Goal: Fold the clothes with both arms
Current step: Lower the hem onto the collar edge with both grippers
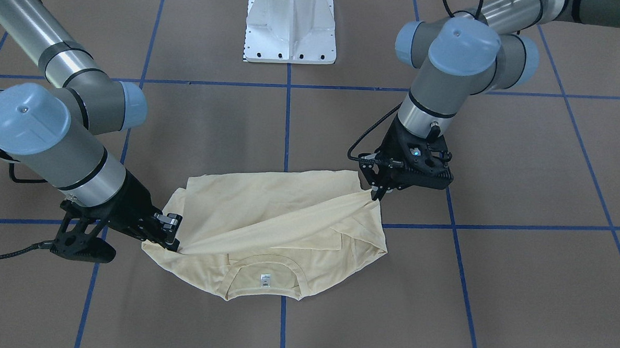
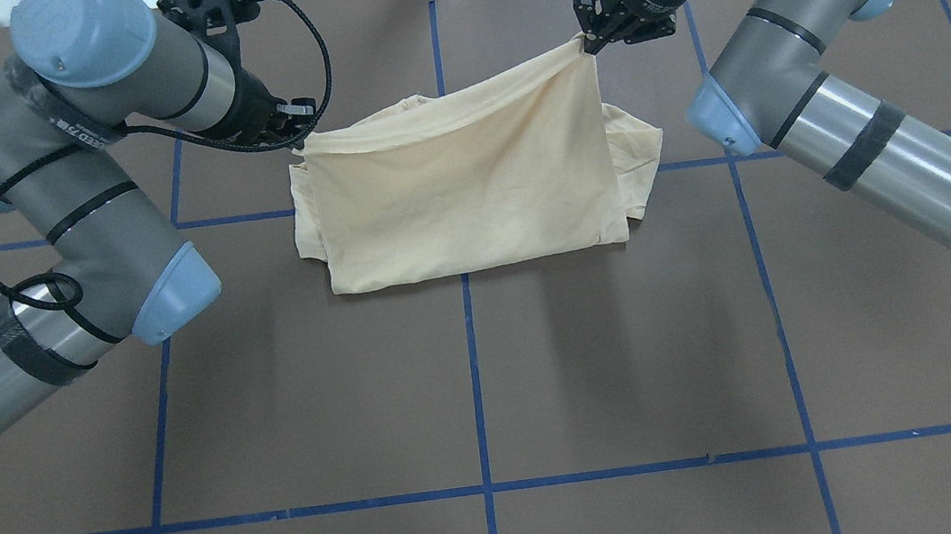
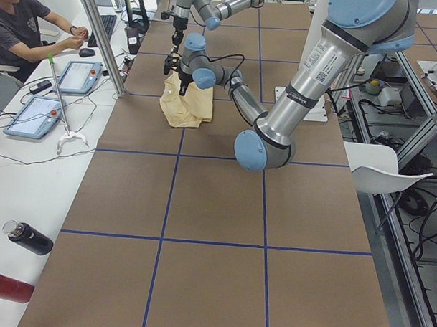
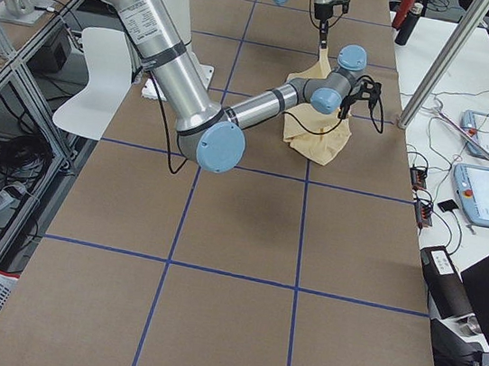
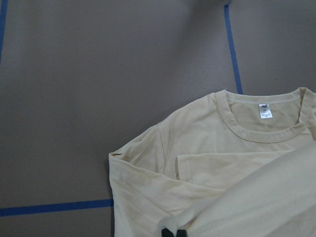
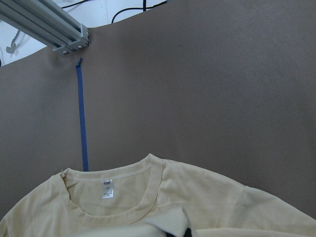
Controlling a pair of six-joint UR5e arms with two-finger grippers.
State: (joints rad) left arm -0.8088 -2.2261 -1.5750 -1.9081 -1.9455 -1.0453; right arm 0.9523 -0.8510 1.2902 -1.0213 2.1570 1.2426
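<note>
The T-shirt lies near the counter's far edge, its sleeves apparently folded in. The left hand and right hand are each clamped on a raised hem corner. The hem is not yet laid down by the collar.

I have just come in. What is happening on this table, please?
A pale yellow T-shirt is being folded on the brown table. The left claw and the right claw each pinch one end of a raised fabric edge, stretched between them above the rest of the shirt. The collar with its white neck tag lies flat, uncovered, on the side away from the white pedestal.
</note>
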